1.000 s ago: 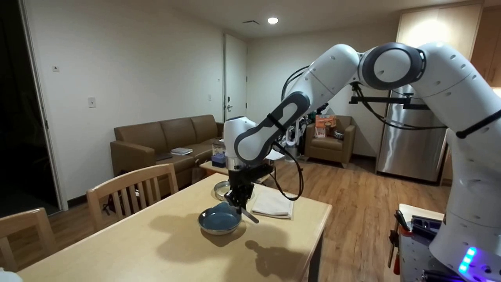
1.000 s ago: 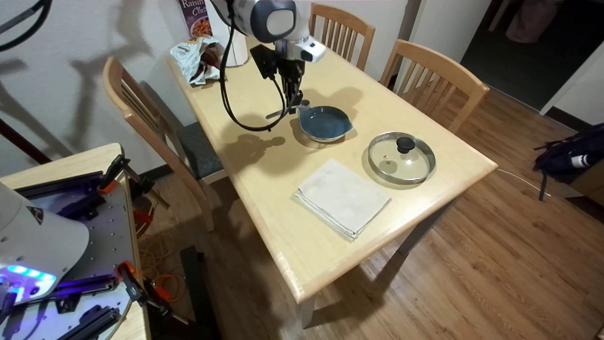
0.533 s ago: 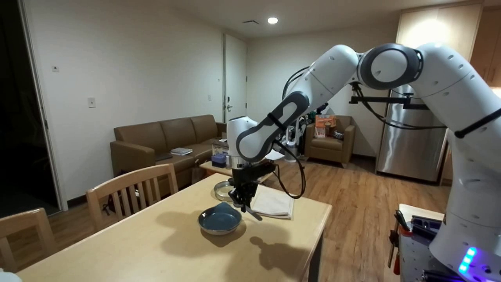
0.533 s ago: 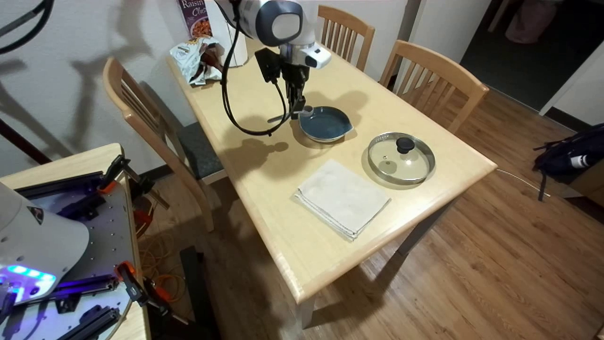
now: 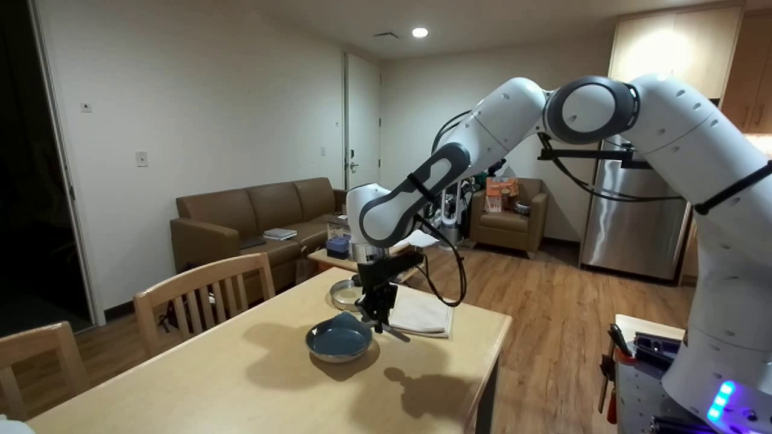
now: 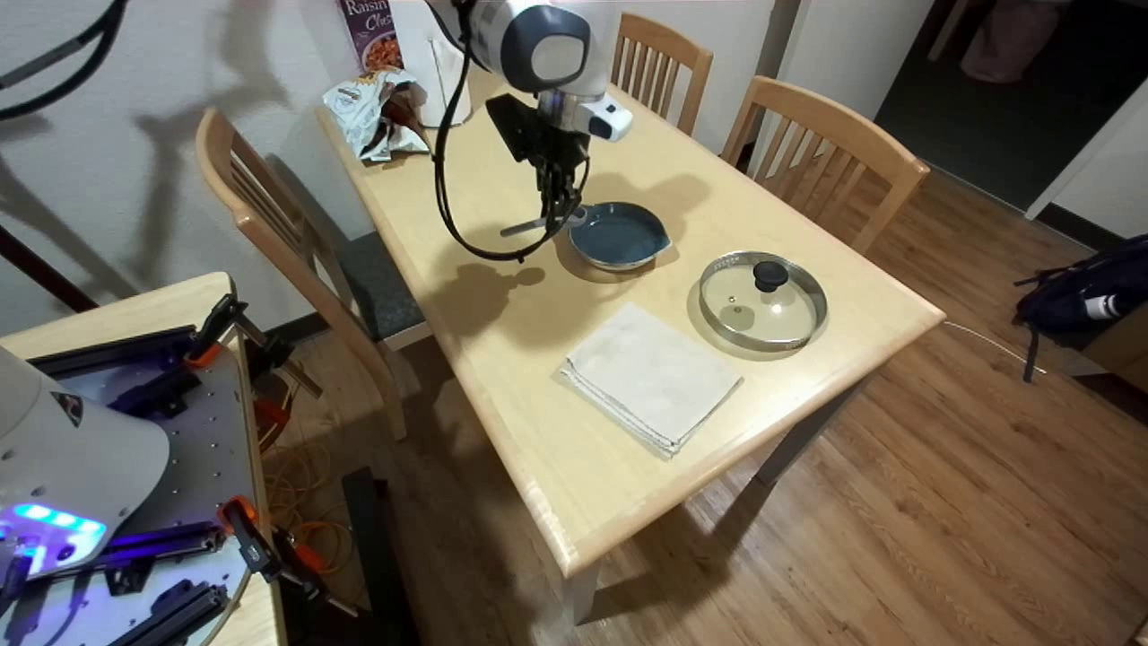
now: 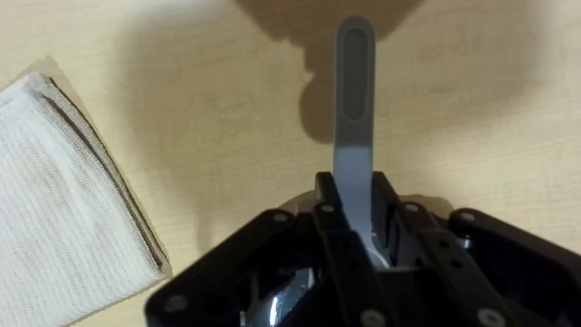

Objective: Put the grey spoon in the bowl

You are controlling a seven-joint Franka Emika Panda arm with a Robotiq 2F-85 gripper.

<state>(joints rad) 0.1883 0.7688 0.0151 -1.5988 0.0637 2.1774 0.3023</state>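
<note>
The grey spoon [image 7: 355,81] is held between the fingers of my gripper [image 7: 352,186]. Its handle points away from the bowl and its head lies behind the fingers, partly hidden. In both exterior views the gripper [image 5: 380,325] [image 6: 558,220] holds the spoon [image 5: 397,335] [image 6: 527,227] above the table, beside the blue-grey bowl [image 5: 338,340] [image 6: 619,238]. The spoon's head overlaps the bowl's near rim in an exterior view; I cannot tell whether it is over the bowl or just beside it. The bowl [image 7: 290,297] shows partly behind the fingers in the wrist view.
A folded white cloth [image 6: 653,379] [image 7: 68,204] lies on the table [image 6: 502,377]. A glass lid with a black knob [image 6: 762,301] lies near the bowl. A snack bag [image 6: 377,112] and a cereal box [image 6: 372,36] stand at the table's far end. Wooden chairs [image 5: 205,295] line one side.
My gripper has moved slightly, with the spoon in it, away from the bowl's middle toward the cloth's side. The spoon stays held. The bowl, lid and cloth have not moved.
</note>
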